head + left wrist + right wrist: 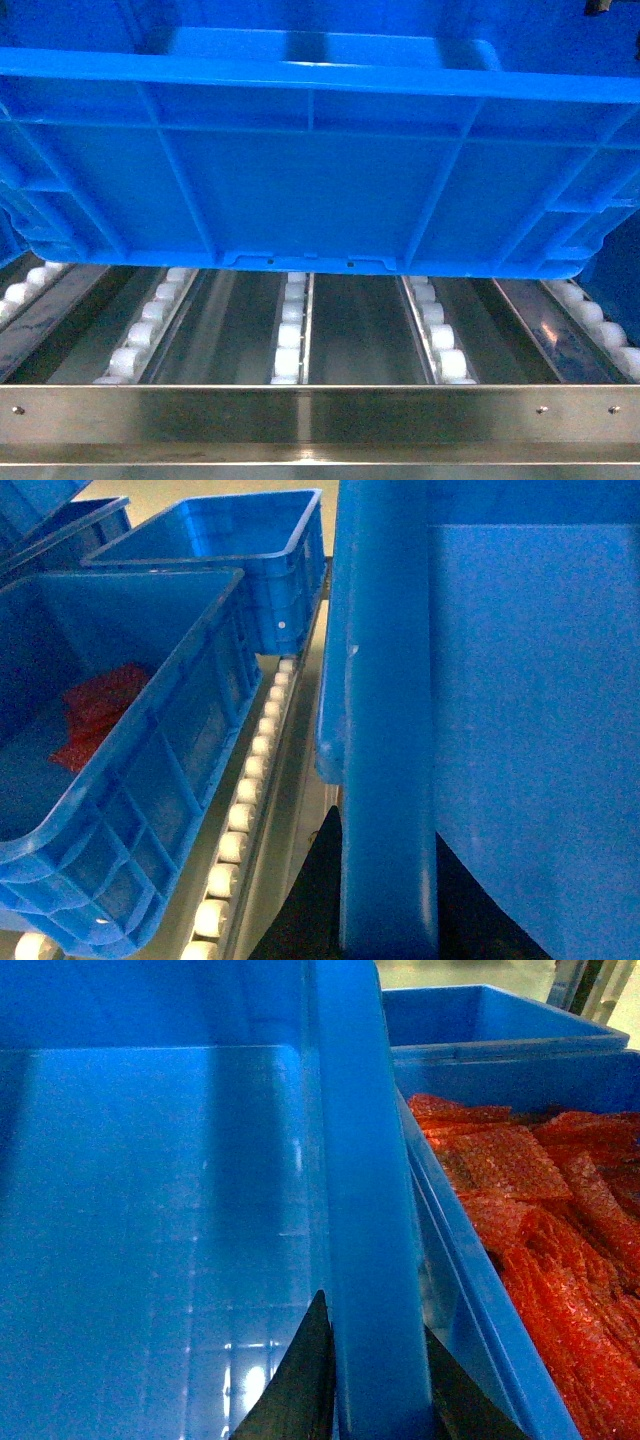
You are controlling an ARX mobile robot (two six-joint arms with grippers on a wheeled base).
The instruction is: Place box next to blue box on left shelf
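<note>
box: large bright blue ribbed plastic crate (pixel 320 170) above silver roller shelf (pixel 320 415) (bottom lip over rollers)
left hand (pixel 385 880): clamped on crate rim
right hand (pixel 375 1380): clamped on crate rim

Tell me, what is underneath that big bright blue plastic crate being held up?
Beneath the big bright blue plastic crate run the silver metal rack's rows of small white roller wheels. How far they continue behind is hidden by the crate.
</note>
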